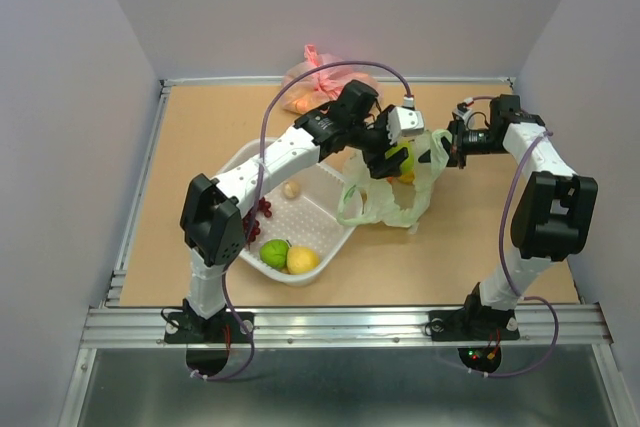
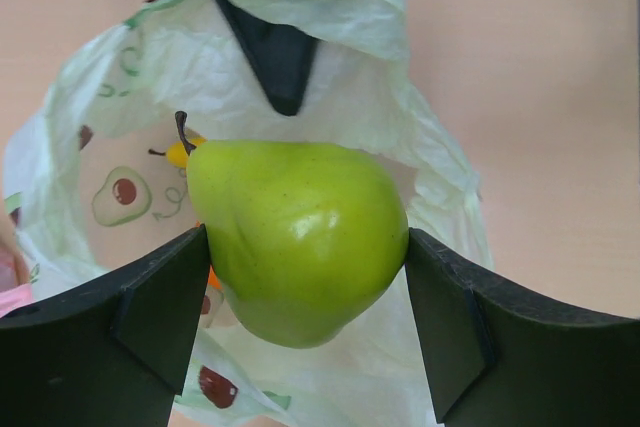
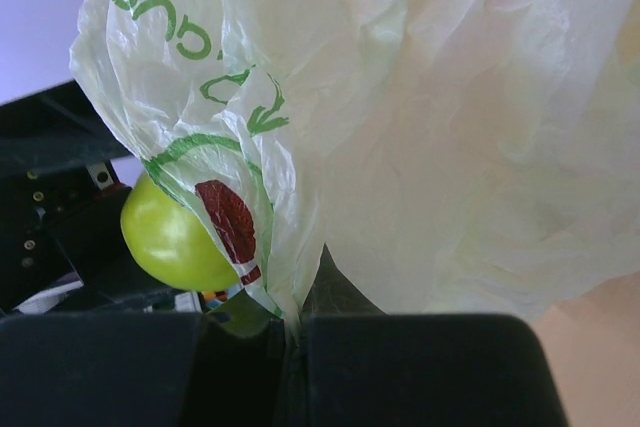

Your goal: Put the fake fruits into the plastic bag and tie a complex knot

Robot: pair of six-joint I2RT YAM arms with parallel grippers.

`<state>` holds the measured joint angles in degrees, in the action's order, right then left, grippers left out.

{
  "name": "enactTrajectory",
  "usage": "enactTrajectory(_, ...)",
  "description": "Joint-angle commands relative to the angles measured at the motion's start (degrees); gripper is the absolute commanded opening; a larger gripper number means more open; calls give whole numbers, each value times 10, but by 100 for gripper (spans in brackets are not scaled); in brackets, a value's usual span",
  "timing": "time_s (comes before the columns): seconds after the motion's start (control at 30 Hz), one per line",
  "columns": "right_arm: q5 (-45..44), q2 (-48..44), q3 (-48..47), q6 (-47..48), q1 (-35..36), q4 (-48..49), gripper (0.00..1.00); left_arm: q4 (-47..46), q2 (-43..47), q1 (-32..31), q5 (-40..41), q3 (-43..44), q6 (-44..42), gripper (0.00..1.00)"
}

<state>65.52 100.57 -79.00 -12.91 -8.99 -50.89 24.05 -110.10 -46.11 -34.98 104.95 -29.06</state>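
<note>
Just above the right gripper (image 3: 297, 332), green lettering (image 3: 170, 27) on the plastic bag (image 3: 450, 127) is creased and cut off, unreadable; avocado drawings (image 2: 122, 197) dot the film. That gripper pinches the bag's rim, jaws closed on it. Left gripper (image 2: 305, 244) clamps the pear (image 2: 295, 217) between its fingers, bag mouth directly beneath, contents mostly hidden

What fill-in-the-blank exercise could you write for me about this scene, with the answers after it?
1. The left claw grips one fruit, a ___.
2. The right claw pinches the edge of the plastic bag, which is pale ___.
3. The lemon-like fruit lies in the ___ basket.
Missing words: pear; green; white.
</note>
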Motion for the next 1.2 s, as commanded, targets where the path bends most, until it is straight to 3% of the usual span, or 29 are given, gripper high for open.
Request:
enactTrajectory(0.0, 17, -10, -17, 24, -5, -22, 0, -67, -21, 1, 109, 39, 75, 49)
enactTrajectory(0.03, 18, -10, -19, 28, -5, -25, 0, -83, -33, 1, 129, 54, 95, 52)
enactTrajectory(0.07, 19, -8, -20, 30, -5, -28, 1, -96, -35, 1, 167, 57, 105, 65)
enactTrajectory(0.2, 26, -4, -21, 30, -5, -31, 1, -138, -48, 0, 209, 75, 135, 85)
enactTrajectory(0.4, 37, 10, -29, 22, -5, -29, 0, -129, -51, 1, 227, 103, 123, 97)
enactTrajectory(0.57, 41, 33, -45, 16, -6, -27, 0, -145, 10, 1, 171, 37, 95, 99)
enactTrajectory(0.73, 36, 46, -60, 16, -5, -27, 1, -121, 115, 49, -27, -20, 106, 95)
enactTrajectory(0.83, 32, 47, -63, 20, -5, -27, 0, -83, 188, 118, -125, -71, 110, 93)
enactTrajectory(0.93, 30, 43, -57, 22, -5, -28, 0, 51, 246, 184, -173, -106, 2, 92)
enactTrajectory(0.97, 30, 43, -55, 24, -5, -28, 0, 158, 258, 190, -167, -117, -107, 92)
enactTrajectory(1.07, 23, 41, -48, 31, -5, -29, 0, 305, 308, 197, -103, -189, -246, 90)
enactTrajectory(1.17, 16, 38, -43, 35, -5, -30, 1, 345, 358, 197, -43, -281, -284, 93)
